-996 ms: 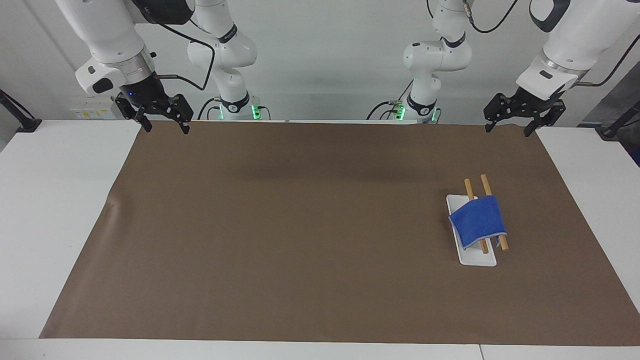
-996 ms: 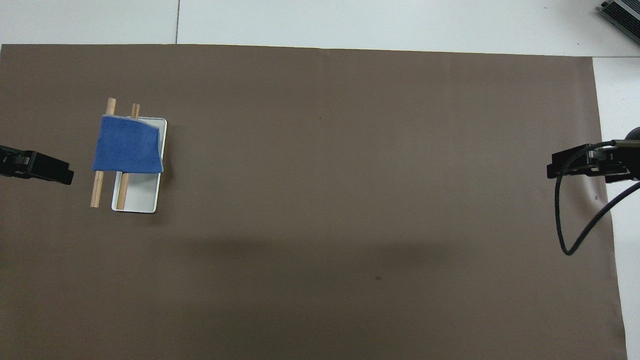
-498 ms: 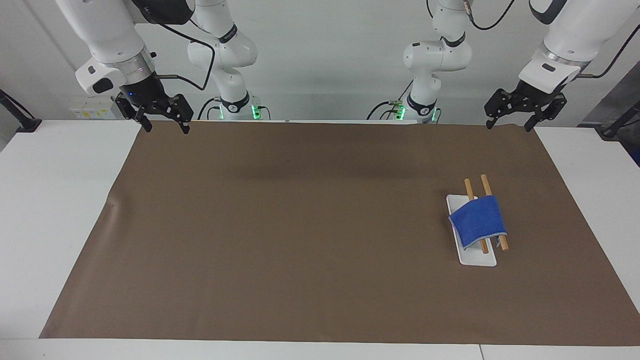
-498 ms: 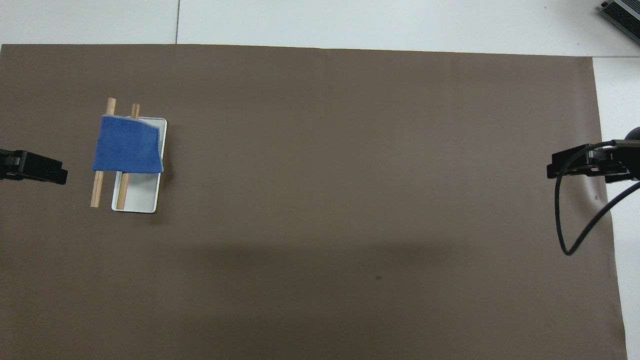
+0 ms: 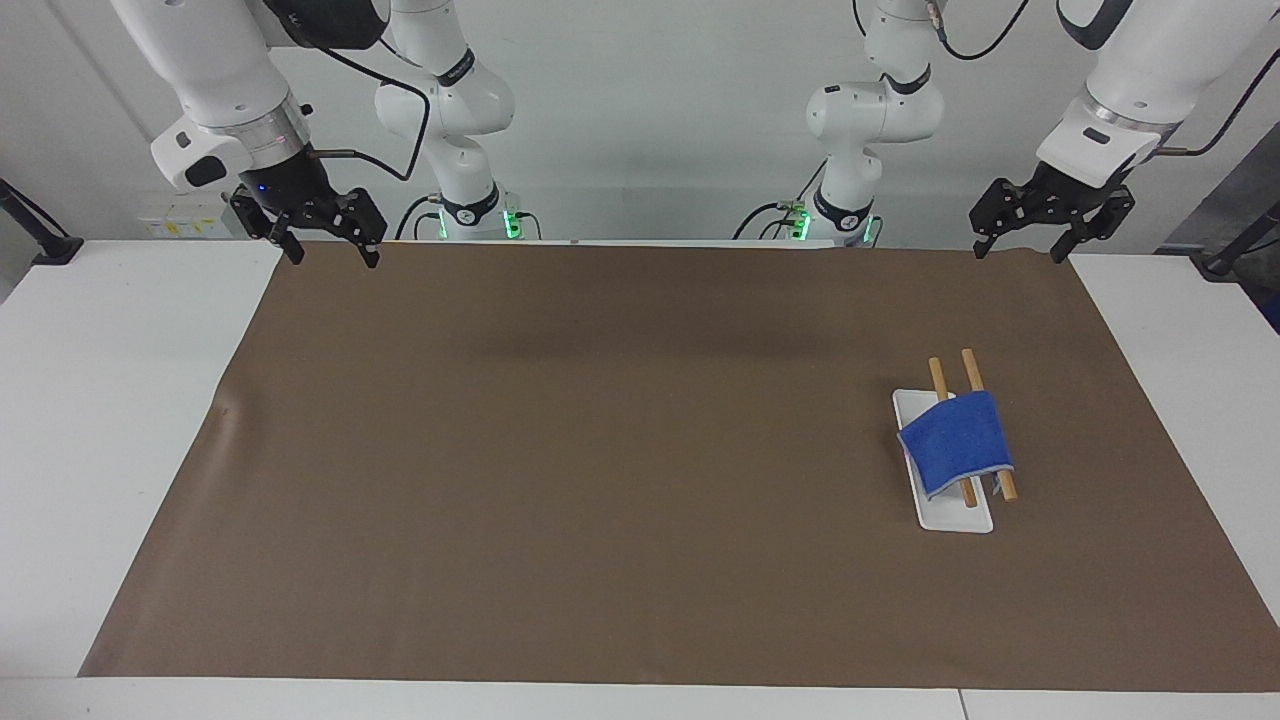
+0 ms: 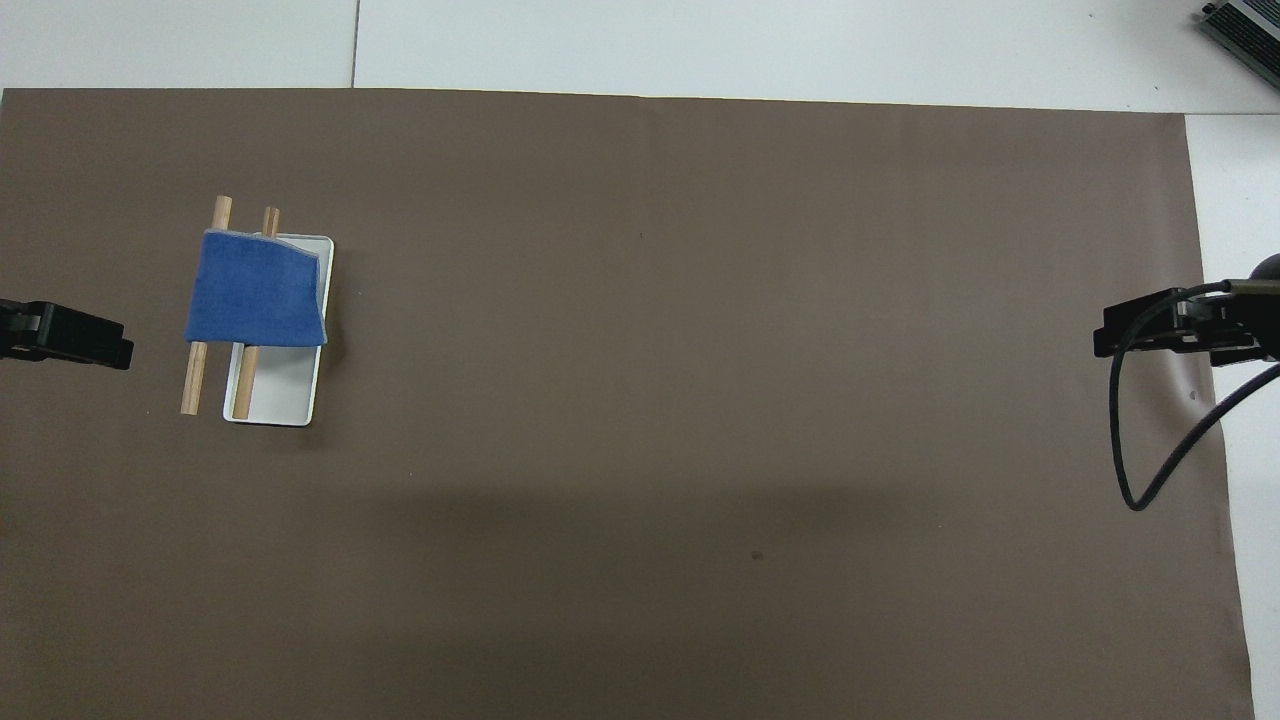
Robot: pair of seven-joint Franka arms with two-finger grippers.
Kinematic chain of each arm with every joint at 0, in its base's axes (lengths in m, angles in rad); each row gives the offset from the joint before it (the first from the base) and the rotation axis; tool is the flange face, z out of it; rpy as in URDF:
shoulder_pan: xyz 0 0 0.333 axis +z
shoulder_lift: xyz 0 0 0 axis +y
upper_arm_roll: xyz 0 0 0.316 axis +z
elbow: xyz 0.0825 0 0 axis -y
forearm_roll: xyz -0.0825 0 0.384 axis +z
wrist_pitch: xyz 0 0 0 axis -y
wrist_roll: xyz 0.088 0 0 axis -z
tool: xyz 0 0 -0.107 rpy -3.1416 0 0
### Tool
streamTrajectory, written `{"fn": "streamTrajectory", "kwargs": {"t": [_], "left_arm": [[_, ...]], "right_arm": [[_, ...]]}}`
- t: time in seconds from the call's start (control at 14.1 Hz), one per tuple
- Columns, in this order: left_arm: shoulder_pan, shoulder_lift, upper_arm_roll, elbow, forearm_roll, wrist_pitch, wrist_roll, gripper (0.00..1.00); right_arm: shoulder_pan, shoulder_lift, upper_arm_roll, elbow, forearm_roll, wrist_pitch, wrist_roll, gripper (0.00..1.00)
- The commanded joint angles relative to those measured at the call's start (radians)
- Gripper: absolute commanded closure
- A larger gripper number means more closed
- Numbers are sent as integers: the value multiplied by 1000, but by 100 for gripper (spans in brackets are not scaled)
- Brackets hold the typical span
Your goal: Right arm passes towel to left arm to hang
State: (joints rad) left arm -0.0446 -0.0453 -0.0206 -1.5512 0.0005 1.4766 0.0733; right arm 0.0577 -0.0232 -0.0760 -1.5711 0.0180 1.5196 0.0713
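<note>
Facing view shows the towel [image 5: 955, 442] already draped over two wooden rods [image 5: 968, 372] that stand above a white tray [image 5: 948, 518], toward the left arm's end of the worktop [image 5: 600, 450]. Both arms are raised over opposite ends of the brown mat, well apart from the towel. The right end effector [image 5: 327, 245], with its small blue light, hangs over the middle of the mat's side at its own end, fingers spread wide and holding nothing. The left end effector [image 5: 1022, 239] hangs over the middle of the opposite side, also wide apart and empty.

Judged from how things lie, the hanging looks done and this is the closing step: the arms drawn back to a resting pose. If anything is left, the next move calls only for both arms to settle clear of the rods without brushing the cloth; one edge of the towel hangs lower toward the tray, so a bump could slide it off.

Compared with a second ago, the left end effector has drawn up and back a little toward its base; in the overhead view its tip [image 6: 70, 337] has retreated slightly toward the picture's edge. The right end effector [image 6: 1165, 325], the towel [image 6: 256, 300], the rods and the tray are unchanged.
</note>
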Motion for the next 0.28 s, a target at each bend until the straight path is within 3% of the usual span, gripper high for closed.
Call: {"fn": "streamTrajectory", "kwargs": {"t": [0.0,0.21], "left_arm": [[-6,-21,-2,-21,26,7,-17,0],[-6,-21,-2,-23,26,4,-17,0]], "right_arm": [[-7,-7,1,-9,3,-10,-11,0],[-7,-7,1,-9,3,-10,-12,0]]}}
